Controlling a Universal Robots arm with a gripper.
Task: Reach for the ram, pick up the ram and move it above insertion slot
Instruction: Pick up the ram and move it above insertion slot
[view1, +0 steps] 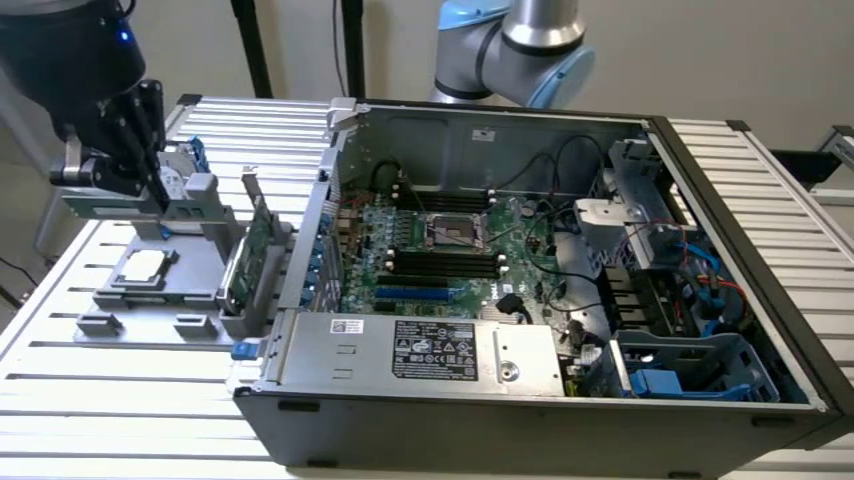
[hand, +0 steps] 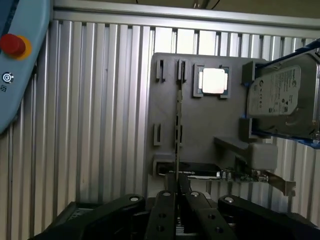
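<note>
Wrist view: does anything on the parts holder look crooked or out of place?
Nothing stands out. The ram is held on edge in the gripper, above the grey holder, in line with the gripper; the processor lies flat in its recess.

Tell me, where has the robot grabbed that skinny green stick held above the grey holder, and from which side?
Probably the middle of the ram's upper long edge, pinched across its two flat faces, coming straight down from above. It already hangs from the gripper's fingers, above the grey holder. The gripper is lined up with it.
</note>
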